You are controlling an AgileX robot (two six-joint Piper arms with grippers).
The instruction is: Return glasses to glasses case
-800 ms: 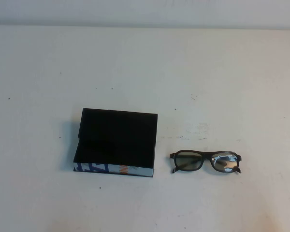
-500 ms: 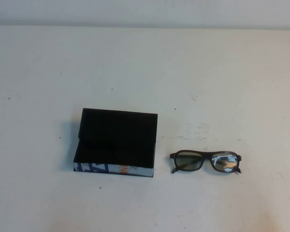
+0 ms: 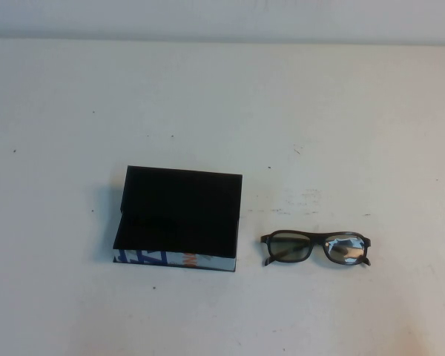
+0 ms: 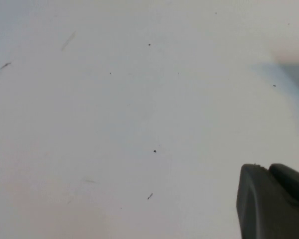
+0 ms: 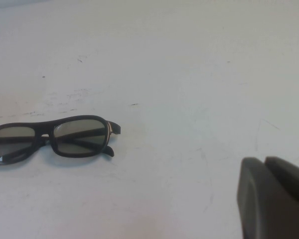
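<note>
The glasses case (image 3: 179, 215), a black box with a blue, white and orange printed front, lies left of centre in the high view. Its lid appears tipped back and its inside is dark. The glasses (image 3: 291, 248) lie folded on the table just right of the case, lenses facing the near edge. They also show in the right wrist view (image 5: 77, 134). My right gripper (image 5: 264, 160) is shut and empty, hovering over bare table well apart from the glasses. My left gripper (image 4: 267, 167) is shut and empty over bare table. Neither arm shows in the high view.
The white table (image 3: 222, 104) carries faint scuffs and specks. A pale wall runs along its far edge.
</note>
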